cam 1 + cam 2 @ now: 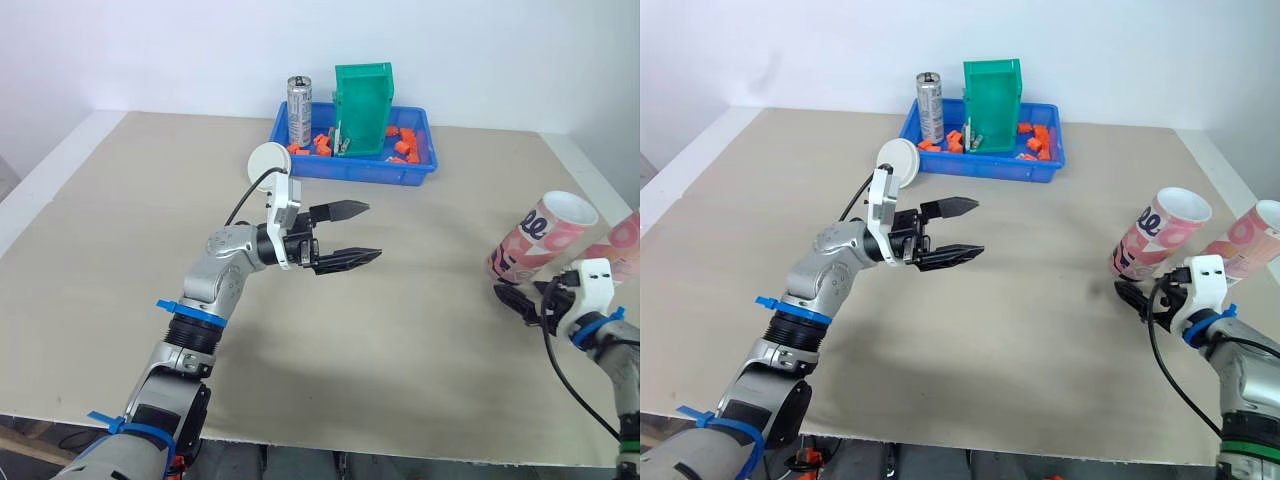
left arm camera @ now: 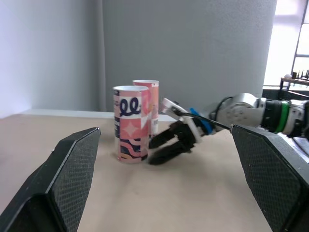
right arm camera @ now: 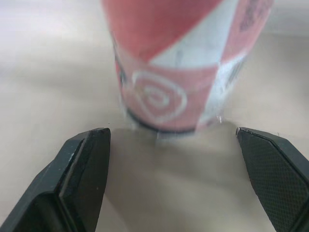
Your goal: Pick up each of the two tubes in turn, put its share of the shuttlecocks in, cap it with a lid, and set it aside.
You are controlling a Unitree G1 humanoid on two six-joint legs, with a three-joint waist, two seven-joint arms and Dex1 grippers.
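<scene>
Matt and smooth across the beige table [image 1: 120, 250], like coated board. Printed card or paper on the 2 tubes, the near tube [image 1: 540, 238] and the far tube [image 1: 620, 245], with a faint sheen over the pink pattern. Glossy moulded plastic for the blue tray [image 1: 400, 175] and the green bin [image 1: 365, 95]. Shiny brushed metal on the can [image 1: 299, 110]. Smooth white plastic for the round lid [image 1: 266, 160]. Matt black on the left gripper [image 1: 374, 230], with a fine grid texture on its finger pads [image 2: 72, 169]. Same matt black on the right gripper [image 1: 512, 297], below a white plastic housing [image 1: 595, 278].
</scene>
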